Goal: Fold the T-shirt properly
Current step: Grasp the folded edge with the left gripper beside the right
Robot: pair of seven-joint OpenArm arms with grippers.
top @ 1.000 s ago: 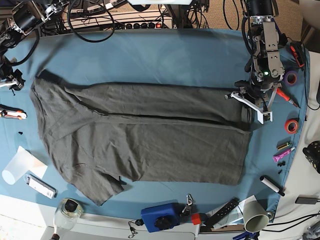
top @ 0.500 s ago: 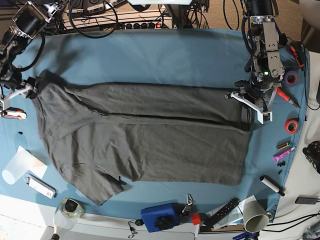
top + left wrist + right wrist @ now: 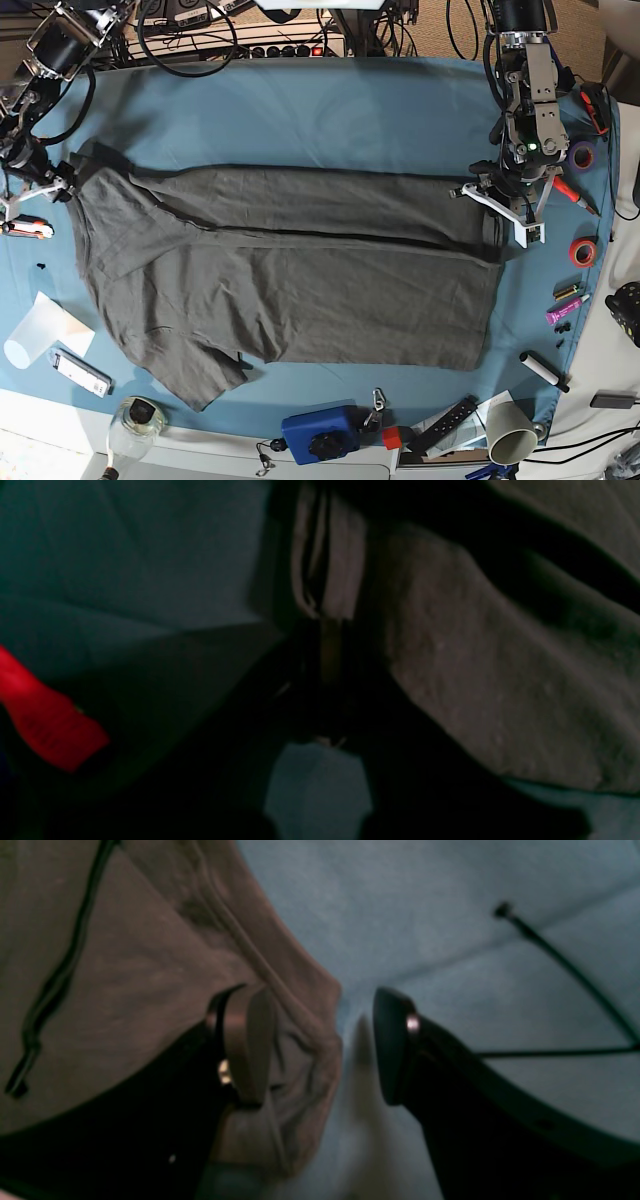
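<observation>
Base view is showing the left gripper (image 3: 503,206) reaching down from the far right corner, arm nearly vertical, its dark fingers sitting on the T-shirt (image 3: 290,275) at the upper right hem corner. Over on the other side, the right gripper (image 3: 40,190) is hanging low at the shirt's far left edge, by the sleeve, its arm angling in from the top left corner among the cables.

Right wrist view is giving us the close look: the jaws are standing well apart, one finger (image 3: 247,1045) lying over the T-shirt's (image 3: 125,990) edge and the other resting over the bare blue table cloth (image 3: 450,915), so the folded hem is sitting between them, not yet pinched.

Left wrist view is dark and blurry; a bunched edge of the T-shirt (image 3: 500,680) is running right into the dark jaws, which are looking closed on that fabric.

The shirt itself is lying flat across the middle of the blue table cloth (image 3: 330,110), charcoal grey, wrinkled, its far long edge folded over toward the middle, one sleeve sticking out at the near left.
</observation>
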